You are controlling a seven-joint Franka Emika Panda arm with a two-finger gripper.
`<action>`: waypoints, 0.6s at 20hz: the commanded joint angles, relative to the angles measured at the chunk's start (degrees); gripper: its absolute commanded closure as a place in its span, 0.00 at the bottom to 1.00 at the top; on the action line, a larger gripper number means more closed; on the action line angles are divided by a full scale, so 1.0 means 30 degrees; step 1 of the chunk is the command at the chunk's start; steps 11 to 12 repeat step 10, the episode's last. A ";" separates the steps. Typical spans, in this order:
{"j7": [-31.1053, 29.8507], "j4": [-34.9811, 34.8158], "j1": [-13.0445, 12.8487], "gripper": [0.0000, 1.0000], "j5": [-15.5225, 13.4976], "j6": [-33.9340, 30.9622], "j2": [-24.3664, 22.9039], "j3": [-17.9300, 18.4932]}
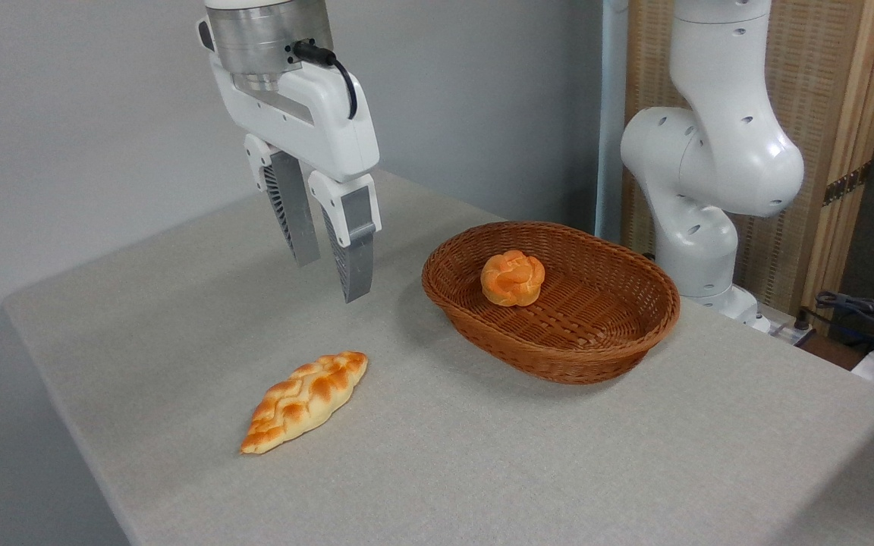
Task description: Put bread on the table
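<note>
Bread: the long golden-yellow braided loaf point(305, 402) lay flat on the light grey cloth-covered table point(482, 455), lower left, outside the brown wicker basket point(558, 356).
Claw: the white two-finger gripper point(328, 262) hung above it, fingers apart, holding nothing.
Feel: it looked light and squishy.
Best hold: across the fat middle.

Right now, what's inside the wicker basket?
One small round knotted bun sits inside the basket, toward its far left side. The rest of the woven floor shows bare; the near wall hides a strip of it.
</note>
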 commanded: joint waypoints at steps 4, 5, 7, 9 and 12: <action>-0.0221 0.0124 0.0123 0.00 0.0051 -0.0349 0.0006 -0.0104; -0.0250 0.0124 0.0123 0.00 0.0050 -0.0349 0.0006 -0.0104; -0.0337 0.0124 0.0123 0.00 0.0050 -0.0349 0.0006 -0.0104; -0.0514 0.0124 0.0123 0.00 0.0021 -0.0349 0.0006 -0.0104; -0.0543 0.0124 0.0123 0.00 0.0021 -0.0320 0.0006 -0.0104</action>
